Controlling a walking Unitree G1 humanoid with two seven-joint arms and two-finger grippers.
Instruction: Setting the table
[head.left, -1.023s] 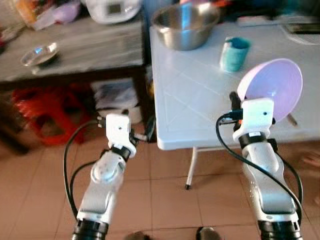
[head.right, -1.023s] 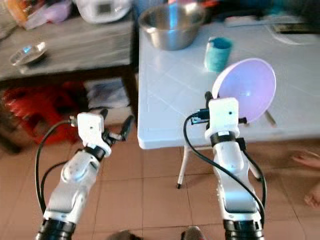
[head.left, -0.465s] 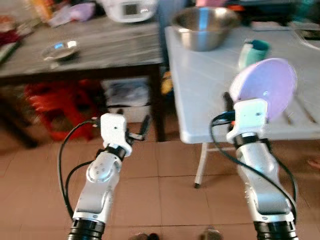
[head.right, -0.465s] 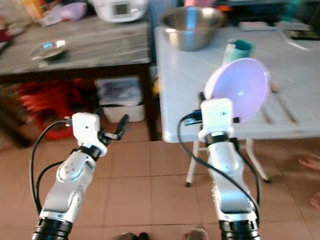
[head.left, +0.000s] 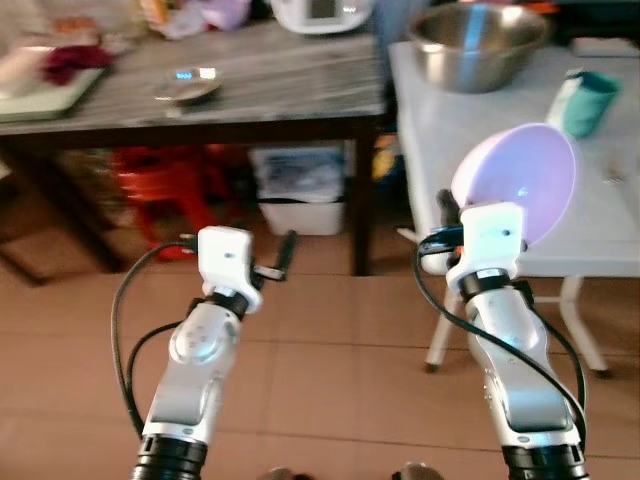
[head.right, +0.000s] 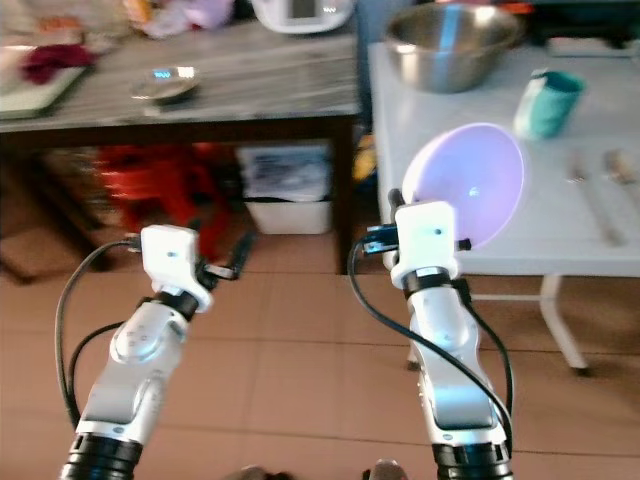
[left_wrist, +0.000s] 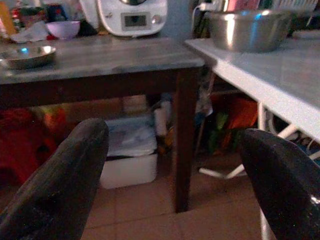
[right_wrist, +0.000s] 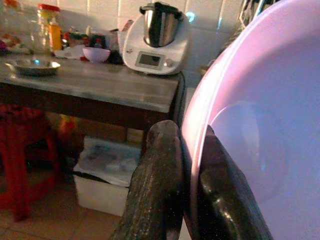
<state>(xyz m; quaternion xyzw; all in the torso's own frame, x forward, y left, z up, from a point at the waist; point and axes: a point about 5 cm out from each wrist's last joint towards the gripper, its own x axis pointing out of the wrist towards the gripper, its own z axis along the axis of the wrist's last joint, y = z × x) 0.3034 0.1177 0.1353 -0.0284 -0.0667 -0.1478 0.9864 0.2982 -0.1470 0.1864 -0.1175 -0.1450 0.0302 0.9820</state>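
My right gripper (head.left: 447, 206) is shut on the rim of a pale purple plastic bowl (head.left: 520, 185), held tilted on edge in front of the white table (head.left: 450, 140). In the right wrist view the two black fingers (right_wrist: 160, 190) pinch the bowl's rim (right_wrist: 260, 135). My left gripper (head.left: 283, 252) is open and holds nothing, out over the tiled floor near the dark wooden table (head.left: 240, 95); its fingers (left_wrist: 65, 175) stand wide apart in the left wrist view. On the white table sit a big steel bowl (head.left: 478, 45) and a teal cup (head.left: 585, 102).
The grey-topped wooden table carries a small steel dish (head.left: 188, 86), a white kitchen machine (left_wrist: 131, 16) and a small purple bowl (left_wrist: 62, 28). Beneath it are a red stool (head.left: 165, 180) and a white bin (head.left: 300, 190). Cutlery (head.right: 585, 180) lies on the white table.
The camera has swung left and back, so the tables have slid right and farther off. My right gripper keeps hold of the purple bowl; the left stays open.
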